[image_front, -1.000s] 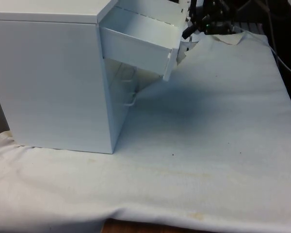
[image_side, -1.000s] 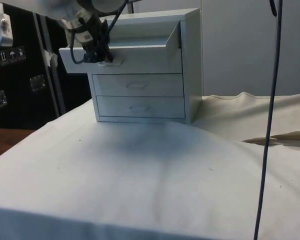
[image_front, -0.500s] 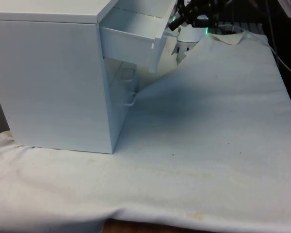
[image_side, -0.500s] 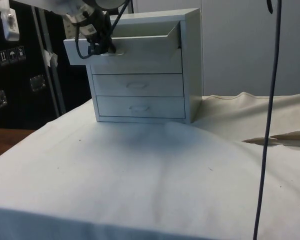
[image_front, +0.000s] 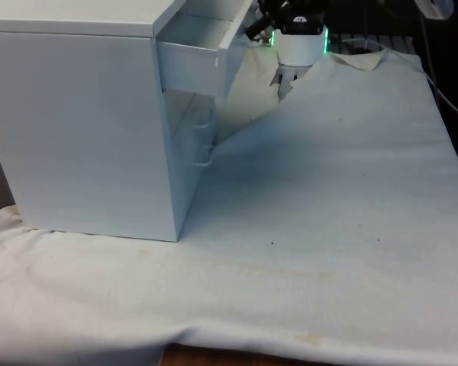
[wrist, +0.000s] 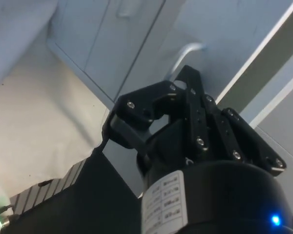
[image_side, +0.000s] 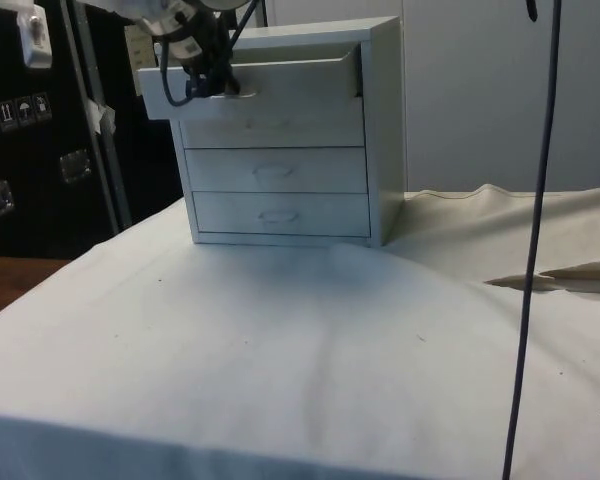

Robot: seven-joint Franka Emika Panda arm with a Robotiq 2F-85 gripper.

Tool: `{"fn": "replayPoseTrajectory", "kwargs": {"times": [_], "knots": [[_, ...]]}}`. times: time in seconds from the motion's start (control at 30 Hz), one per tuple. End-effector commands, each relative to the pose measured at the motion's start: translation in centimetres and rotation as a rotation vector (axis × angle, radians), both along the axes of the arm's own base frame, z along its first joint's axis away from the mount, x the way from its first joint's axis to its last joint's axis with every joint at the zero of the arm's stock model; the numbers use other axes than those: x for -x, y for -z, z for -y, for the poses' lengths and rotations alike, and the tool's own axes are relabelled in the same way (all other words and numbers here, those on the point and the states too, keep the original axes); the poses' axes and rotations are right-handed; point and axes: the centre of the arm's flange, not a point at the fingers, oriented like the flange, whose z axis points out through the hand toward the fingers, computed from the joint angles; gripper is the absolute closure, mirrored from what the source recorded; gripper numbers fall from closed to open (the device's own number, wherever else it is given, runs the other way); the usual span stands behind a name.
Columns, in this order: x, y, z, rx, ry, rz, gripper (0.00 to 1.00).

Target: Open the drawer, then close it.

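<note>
A white chest (image_front: pixel 84 130) of four drawers stands on the table at the front view's left. Its top drawer (image_side: pixel 270 85) is pulled partly out, with a short stretch of its side wall (image_front: pixel 187 65) showing. My black gripper (image_side: pixel 215 85) is at the drawer's front panel, beside the small curved handle (wrist: pixel 188 49). In the wrist view the gripper (wrist: pixel 188 73) has its fingers together, their tips against the panel just under the handle. From across the table the gripper (image_front: pixel 259 27) is at the drawer's front panel. The two middle drawers (image_side: pixel 275 170) and bottom drawer (image_side: pixel 280 213) are closed.
The white cloth (image_front: pixel 328 191) covers the table, with open room in front of the chest. A rumpled fold of cloth (image_side: pixel 550 275) lies at the side view's right. A dark cable (image_side: pixel 535 250) hangs down close to the side camera.
The top drawer has slid back into the chest, from far out to only a short way out. My gripper has moved along with its front panel.
</note>
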Motion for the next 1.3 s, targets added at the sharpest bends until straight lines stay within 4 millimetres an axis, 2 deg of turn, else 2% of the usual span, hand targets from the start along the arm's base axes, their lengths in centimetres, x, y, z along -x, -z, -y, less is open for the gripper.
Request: {"fn": "replayPoseTrajectory", "kwargs": {"times": [0.0,0.07,0.1,0.17,0.37,0.4,0.43,0.6,0.63,0.93,0.97,1.0,1.27], "knots": [[0.1,-0.2,0.7,0.000,-0.014,0.003,1.00],[0.2,-0.3,1.1,0.002,-0.013,0.001,1.00],[0.1,-0.2,0.7,0.004,0.002,-0.003,1.00],[0.2,-0.4,1.8,0.005,-0.012,-0.001,1.00],[0.3,-0.6,3.3,0.010,-0.008,-0.007,1.00],[0.3,-0.5,2.6,0.011,0.006,-0.012,1.00],[0.3,-0.7,3.5,0.010,-0.008,-0.008,1.00],[0.2,-0.7,4.7,0.011,-0.004,-0.014,1.00],[0.2,-0.6,4.4,0.011,0.010,-0.017,1.00],[0.2,-0.7,6.9,0.011,0.001,-0.022,1.00],[0.2,-0.6,6.4,0.010,0.014,-0.024,1.00],[0.2,-0.7,7.1,0.010,0.002,-0.022,1.00],[0.2,-0.8,8.9,0.008,0.004,-0.025,1.00]]}}
